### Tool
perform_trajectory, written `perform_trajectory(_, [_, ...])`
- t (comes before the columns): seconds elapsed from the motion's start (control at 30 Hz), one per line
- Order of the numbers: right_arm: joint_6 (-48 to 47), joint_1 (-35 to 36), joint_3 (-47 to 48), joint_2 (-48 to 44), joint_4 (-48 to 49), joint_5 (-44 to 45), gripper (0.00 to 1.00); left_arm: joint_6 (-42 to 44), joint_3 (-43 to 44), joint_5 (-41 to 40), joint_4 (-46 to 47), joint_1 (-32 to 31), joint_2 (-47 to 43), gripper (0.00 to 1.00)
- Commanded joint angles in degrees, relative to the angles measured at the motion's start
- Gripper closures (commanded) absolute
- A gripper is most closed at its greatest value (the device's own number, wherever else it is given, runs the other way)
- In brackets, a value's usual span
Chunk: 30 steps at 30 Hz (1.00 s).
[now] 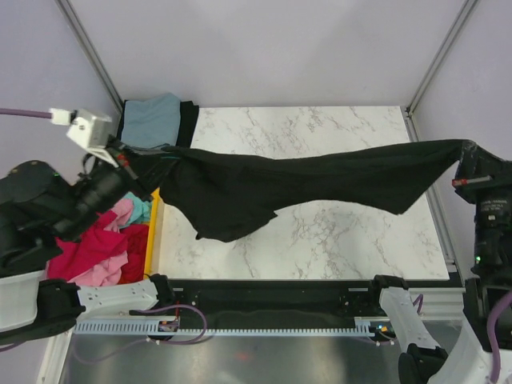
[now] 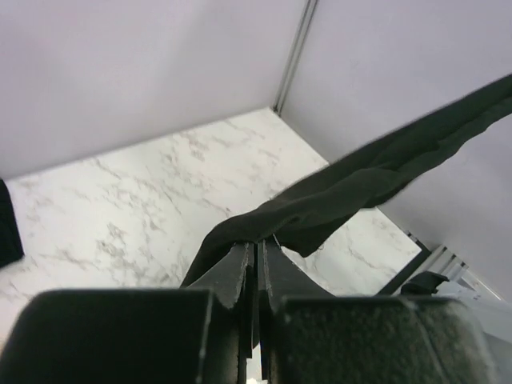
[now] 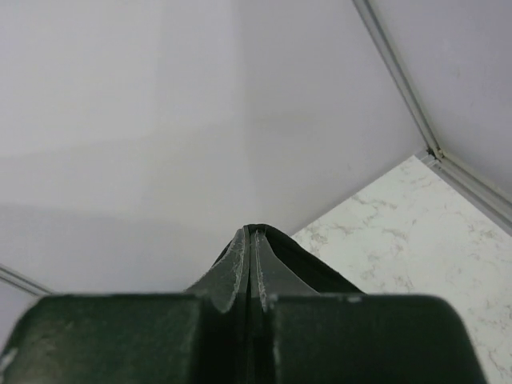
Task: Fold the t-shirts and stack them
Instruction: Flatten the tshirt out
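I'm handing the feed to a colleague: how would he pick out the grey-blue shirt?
Look at the marble table, then its far-left corner. The grey-blue shirt lies there flat, beside a black cloth. It is the only grey-blue piece: the black shirt hangs stretched above the table, and the heap off its left edge is mostly pink and red.

Seven t-shirts point(image 1: 264, 188), one yellow bin point(image 1: 155, 232)

Bright, soft, even light fills all three views, leaving the white marble-patterned tabletop point(image 1: 320, 232) uniformly lit. The large black cloth t-shirt point(image 1: 304, 180) reads as a nearly featureless dark mass, its folds barely visible. In the wrist views the left gripper point(image 2: 257, 250) and right gripper point(image 3: 250, 236) sit close to the lens and blurred, their edges soft.
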Motion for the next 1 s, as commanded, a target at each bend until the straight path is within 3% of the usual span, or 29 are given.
perform_trajectory(0.0, [-0.6,0.8,4.7,-0.9,-5.7,6.7,1.00,11.5,6.2,2.5,-1.4,-0.2,0.1,0.98])
perform_trajectory(0.17, [-2.5,1.0,4.6,1.7,-4.7,9.7,1.00,14.5,10.4,-2.6,0.1,-0.2,5.4,0.97])
perform_trajectory(0.33, [-3.4,1.0,2.0,15.3,1.1,10.4,1.00,27.2,14.9,-14.9,7.7,0.8,17.9,0.95])
perform_trajectory(0.37, [-3.4,1.1,-1.4,17.2,2.8,10.0,1.00,27.6,16.1,-13.0,7.7,3.0,20.1,0.95])
perform_trajectory(0.4, [-3.1,1.1,-3.3,21.1,7.0,9.9,1.00,23.9,17.5,-9.1,6.4,11.1,25.1,0.96])
perform_trajectory(0.43, [-3.0,1.1,-4.7,23.6,8.3,10.3,1.00,21.1,18.6,2.2,5.3,16.5,27.1,0.96])
perform_trajectory(0.47, [-2.9,1.1,-7.4,26.6,11.2,10.7,1.00,18.6,18.1,6.9,5.6,26.4,29.1,0.96])
perform_trajectory(0.53, [-3.5,1.0,-7.1,38.5,11.1,10.5,1.00,12.5,18.6,18.1,5.1,34.7,40.7,0.92])
perform_trajectory(0.57, [-4.1,1.1,-4.2,43.5,10.2,9.7,1.00,10.5,24.5,19.5,-1.0,37.8,47.5,0.92])
perform_trajectory(0.6, [-5.3,1.0,-1.3,53.5,5.8,6.5,0.52,5.8,31.0,20.8,-6.7,42.3,54.2,0.38])
perform_trajectory(0.63, [-5.4,1.0,1.9,57.8,2.0,6.3,0.24,3.6,37.2,28.0,-10.1,43.9,62.0,0.01])
perform_trajectory(0.67, [-5.4,1.4,3.7,60.3,-0.2,7.1,0.02,1.4,31.6,31.8,-9.0,45.5,62.8,0.00])
perform_trajectory(0.73, [-5.5,2.2,-2.5,56.7,5.5,9.4,0.02,-1.3,22.7,31.5,-7.2,44.5,62.0,0.00])
perform_trajectory(0.8, [-5.7,2.5,-11.8,50.2,13.2,10.1,0.02,-0.5,14.1,29.0,1.4,42.6,55.9,0.00])
perform_trajectory(0.97, [-7.8,2.6,-18.9,46.6,13.9,10.6,0.02,-0.2,1.5,27.2,4.5,42.6,48.1,0.00])
